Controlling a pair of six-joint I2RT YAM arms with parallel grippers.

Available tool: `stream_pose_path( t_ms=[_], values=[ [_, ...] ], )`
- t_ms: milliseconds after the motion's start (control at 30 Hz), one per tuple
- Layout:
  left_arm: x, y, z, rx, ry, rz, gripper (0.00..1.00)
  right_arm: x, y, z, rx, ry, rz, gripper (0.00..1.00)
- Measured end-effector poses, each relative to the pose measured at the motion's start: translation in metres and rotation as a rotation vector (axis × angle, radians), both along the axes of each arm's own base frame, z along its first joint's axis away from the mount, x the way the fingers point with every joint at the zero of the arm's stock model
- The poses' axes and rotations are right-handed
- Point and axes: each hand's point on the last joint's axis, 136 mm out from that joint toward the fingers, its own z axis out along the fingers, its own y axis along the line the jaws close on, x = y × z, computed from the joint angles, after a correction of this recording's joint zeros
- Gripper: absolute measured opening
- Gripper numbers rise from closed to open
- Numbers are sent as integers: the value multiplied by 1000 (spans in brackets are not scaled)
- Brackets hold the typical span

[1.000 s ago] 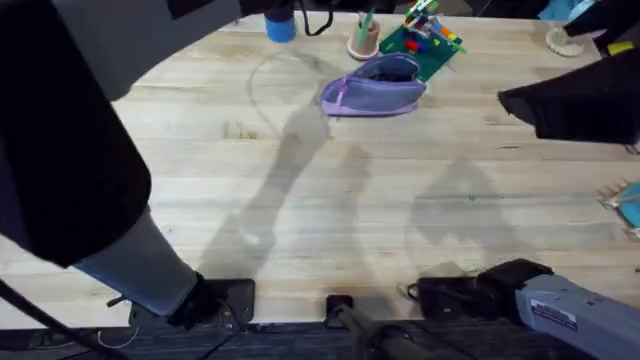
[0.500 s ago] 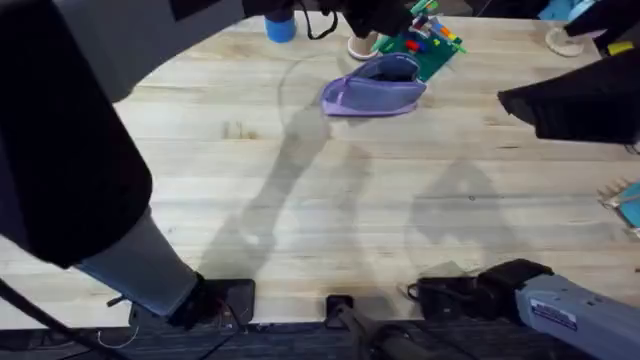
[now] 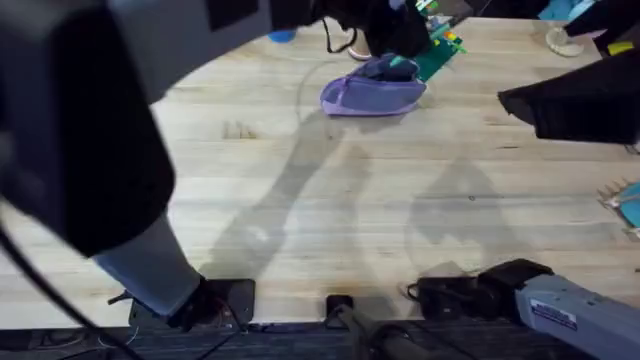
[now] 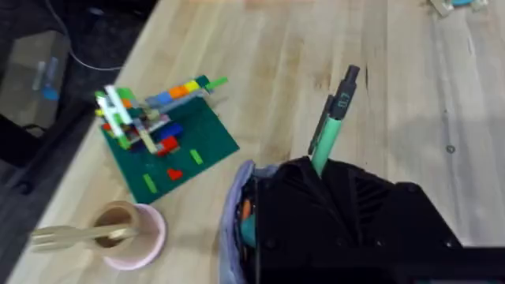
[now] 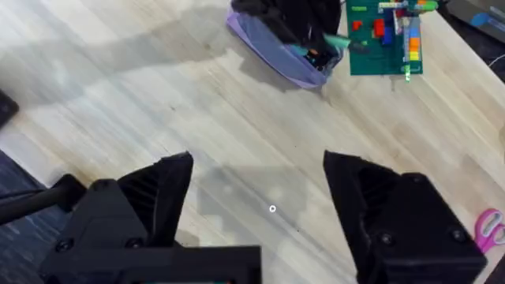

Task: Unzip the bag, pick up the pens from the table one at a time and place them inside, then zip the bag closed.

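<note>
Left gripper [image 4: 327, 185] pinches the green pen [image 4: 332, 122] directly over the open bag [image 3: 372, 92]. Right gripper [image 5: 256, 189] spread wide, bag well ahead of it.

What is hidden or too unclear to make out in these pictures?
- Black pen: whether it lies inside the soft lavender fabric pouch is hidden; in the overhead and right wrist views the left gripper covers the opening.
- Bright green pen: its lower end is hidden by the black fingers in the left wrist view.
- Zipper: too small to judge in the overhead view.
- Pink-handled scissors: cut off by the right wrist view's edge.
</note>
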Motion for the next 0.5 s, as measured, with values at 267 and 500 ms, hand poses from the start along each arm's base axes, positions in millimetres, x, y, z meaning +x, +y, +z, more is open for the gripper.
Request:
stream_pose_path(
  t_ms=[267,500],
  values=[
    [9,-6,-56,61,77,5,44,0,0,0,0,0,0,996],
    [24,15,-86,200,91,130,44,0,0,0,0,0,0,996]
  ],
)
